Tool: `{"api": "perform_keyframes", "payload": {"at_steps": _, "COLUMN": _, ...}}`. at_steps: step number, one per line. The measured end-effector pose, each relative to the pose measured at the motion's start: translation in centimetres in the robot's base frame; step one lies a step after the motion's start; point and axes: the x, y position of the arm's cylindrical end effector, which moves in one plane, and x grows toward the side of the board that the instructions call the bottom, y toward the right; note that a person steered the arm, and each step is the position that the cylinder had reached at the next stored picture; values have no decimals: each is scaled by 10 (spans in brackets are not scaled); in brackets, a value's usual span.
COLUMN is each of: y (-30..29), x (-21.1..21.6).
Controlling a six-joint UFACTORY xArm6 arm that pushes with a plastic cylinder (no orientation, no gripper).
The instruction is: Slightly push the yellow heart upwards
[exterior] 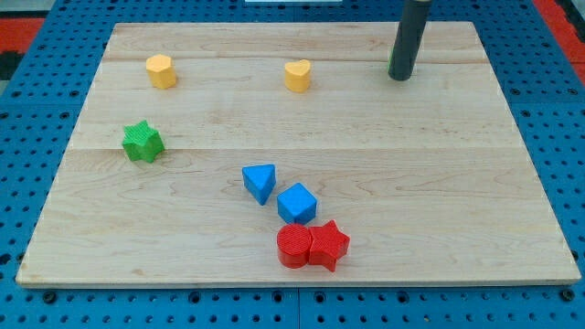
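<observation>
The yellow heart (297, 75) sits near the view's top edge of the wooden board (439, 192), roughly at the middle of its width, with bare wood all around it. To its right in the view, well apart and at about the same height, you see my tip (399, 77) resting on the board, the dark rod rising straight out of the view's top. The rod carries no jaws: it grasps nothing and hides most of a green block right behind it.

Off to the view's left of the heart, a second yellow block (161, 70), with flat faceted sides, stands near the board's upper left corner. Below it, a green star (143, 142) lies close to the left edge.

Toward the view's bottom centre, you find a cluster: a blue triangle (260, 182), a blue cube (297, 203) just beside it to the lower right, and beneath them a red cylinder (294, 246) touching a red star (329, 244). The board rests on a blue pegboard table (37, 100).
</observation>
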Motion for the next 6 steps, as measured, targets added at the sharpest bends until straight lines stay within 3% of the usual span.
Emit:
{"api": "perform_keyframes", "payload": {"at_steps": 1, "y": 1, "x": -38}}
{"api": "perform_keyframes", "payload": {"at_steps": 2, "y": 5, "x": -12}}
{"api": "perform_keyframes", "payload": {"at_steps": 3, "y": -18, "x": 83}}
{"api": "perform_keyframes", "payload": {"at_steps": 4, "y": -125, "x": 100}}
{"api": "perform_keyframes", "payload": {"at_steps": 5, "y": -160, "x": 63}}
{"api": "perform_keyframes", "payload": {"at_steps": 6, "y": -156, "x": 29}}
